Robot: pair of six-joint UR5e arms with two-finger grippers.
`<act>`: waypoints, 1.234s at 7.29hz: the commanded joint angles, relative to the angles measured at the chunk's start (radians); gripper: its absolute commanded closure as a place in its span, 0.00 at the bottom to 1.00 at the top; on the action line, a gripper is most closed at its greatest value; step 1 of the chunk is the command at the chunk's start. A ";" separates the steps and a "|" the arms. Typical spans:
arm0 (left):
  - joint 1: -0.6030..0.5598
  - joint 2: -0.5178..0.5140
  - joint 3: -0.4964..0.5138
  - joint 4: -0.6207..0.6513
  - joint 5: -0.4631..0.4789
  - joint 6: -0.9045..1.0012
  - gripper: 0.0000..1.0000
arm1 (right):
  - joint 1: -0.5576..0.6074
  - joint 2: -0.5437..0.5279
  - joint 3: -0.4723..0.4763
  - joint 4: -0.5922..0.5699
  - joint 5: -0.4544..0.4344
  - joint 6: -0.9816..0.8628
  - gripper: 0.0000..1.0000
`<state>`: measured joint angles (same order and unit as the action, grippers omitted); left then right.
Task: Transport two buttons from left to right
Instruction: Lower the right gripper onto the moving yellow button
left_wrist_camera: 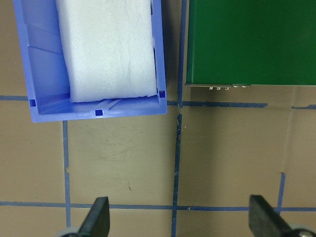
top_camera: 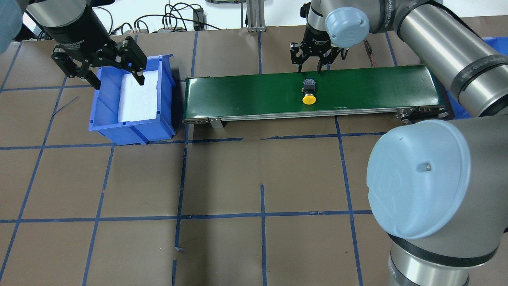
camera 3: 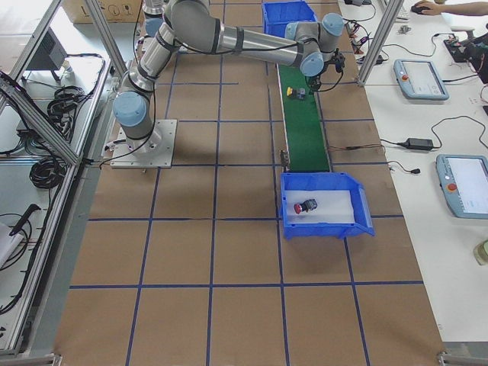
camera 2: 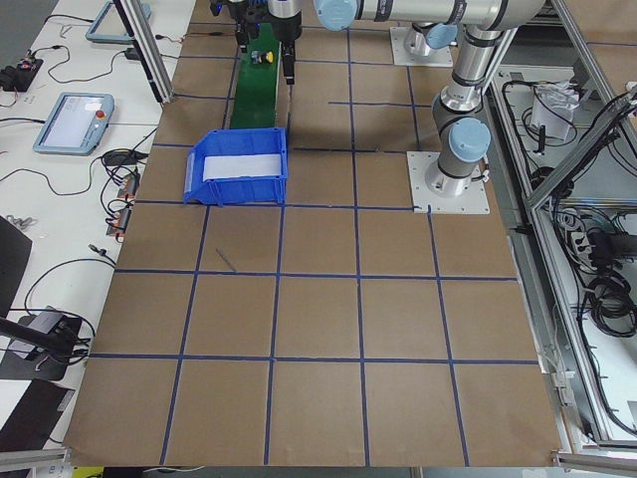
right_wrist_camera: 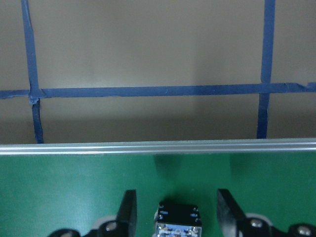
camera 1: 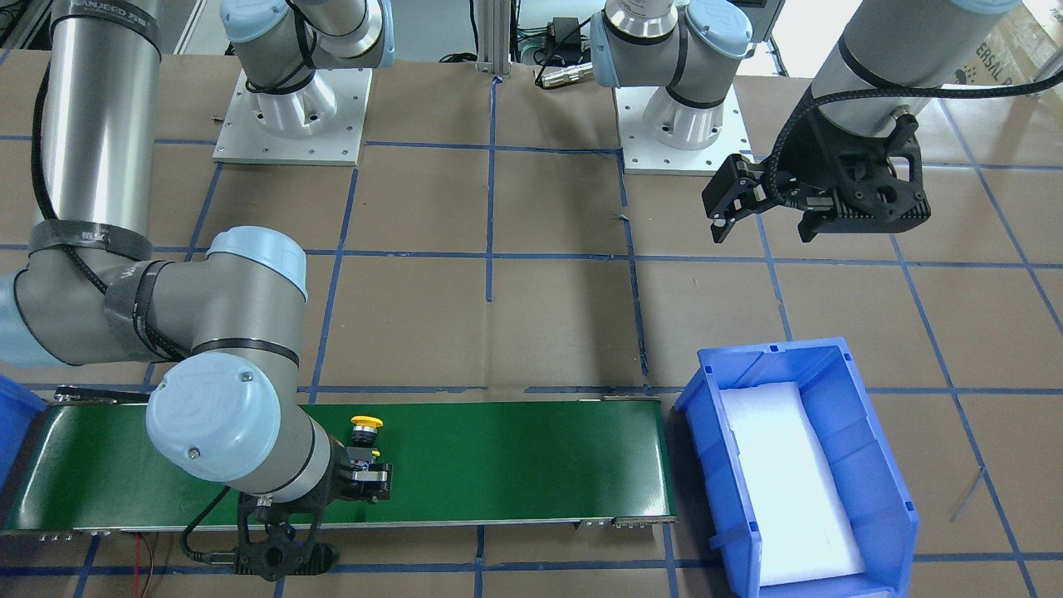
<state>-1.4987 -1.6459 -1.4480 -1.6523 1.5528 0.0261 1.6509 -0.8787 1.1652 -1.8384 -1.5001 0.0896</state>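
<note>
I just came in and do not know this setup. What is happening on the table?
The yellow button lies on the green conveyor belt, and the right gripper hangs open with a finger on each side of it, not gripping. The red button lies in the blue bin at the belt's right end. The left gripper hovers open by the other blue bin, which shows only white foam.

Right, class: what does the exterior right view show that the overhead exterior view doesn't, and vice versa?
Only exterior right: the red button lying in the blue bin at the near end of the green conveyor. Only overhead: the left claw, open. Both: the yellow button on the conveyor, with the right claw open by it.
</note>
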 commanded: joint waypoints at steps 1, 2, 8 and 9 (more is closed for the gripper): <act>0.000 0.000 0.000 0.000 0.000 0.000 0.00 | -0.028 0.001 0.007 0.007 -0.002 -0.053 0.37; 0.000 0.000 0.000 0.000 0.000 0.000 0.00 | -0.029 -0.003 0.025 0.002 0.000 -0.053 0.37; 0.000 0.000 0.000 0.000 -0.002 0.000 0.00 | -0.055 -0.006 0.033 0.018 0.001 -0.077 0.38; 0.000 0.000 0.000 0.000 -0.002 0.000 0.00 | -0.077 -0.009 0.034 0.027 0.001 -0.114 0.40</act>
<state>-1.4987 -1.6460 -1.4474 -1.6521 1.5509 0.0261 1.5967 -0.8855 1.1983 -1.8209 -1.4993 0.0103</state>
